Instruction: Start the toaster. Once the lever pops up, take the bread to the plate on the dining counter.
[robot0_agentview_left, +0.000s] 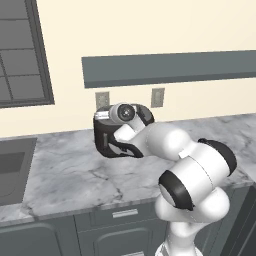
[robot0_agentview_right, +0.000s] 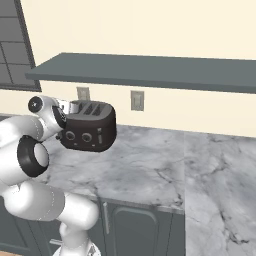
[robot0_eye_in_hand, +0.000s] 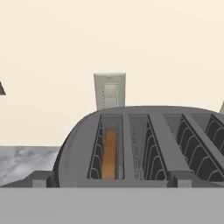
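The black toaster (robot0_agentview_right: 91, 129) stands on the marble worktop (robot0_agentview_left: 65, 175) close to the wall, its two knobs facing the room. In the hand view I look down along its dark grey top (robot0_eye_in_hand: 135, 144). The bread (robot0_eye_in_hand: 109, 153), a tan-brown slice, stands sunk in the leftmost slot, and the other slots hold nothing. My gripper (robot0_agentview_left: 120, 144) hovers at the toaster's near upper edge, level with its top. It is open and holds nothing. The two small grey tabs (robot0_eye_in_hand: 41, 178) at the toaster's near edge are my fingertips. The plate and the dining counter are out of view.
A sink (robot0_agentview_left: 10, 170) is set into the worktop at far left under a window (robot0_agentview_left: 20, 50). A grey shelf (robot0_agentview_right: 150, 70) runs along the wall above the toaster, and two wall outlets (robot0_agentview_right: 136, 100) sit behind it. The worktop extends right and forward (robot0_agentview_right: 220, 170).
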